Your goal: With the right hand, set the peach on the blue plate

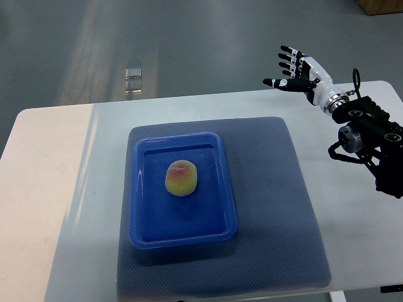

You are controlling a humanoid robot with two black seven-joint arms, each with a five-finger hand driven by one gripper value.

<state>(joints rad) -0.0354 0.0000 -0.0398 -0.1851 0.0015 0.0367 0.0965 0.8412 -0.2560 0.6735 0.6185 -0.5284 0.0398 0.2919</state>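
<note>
A yellow-green peach (181, 178) with a red blush lies in the middle of the blue plate (214, 151), a rectangular tray on a dark blue mat. My right hand (291, 68) is up at the far right, over the table's back edge, well away from the plate. Its fingers are spread and it holds nothing. The right arm (368, 135) comes in from the right edge. The left arm is not in view.
The dark blue mat (277, 201) lies on a white table (69, 189). A small clear object (133, 80) lies on the grey floor behind the table. A brown box corner (381, 6) shows at the top right.
</note>
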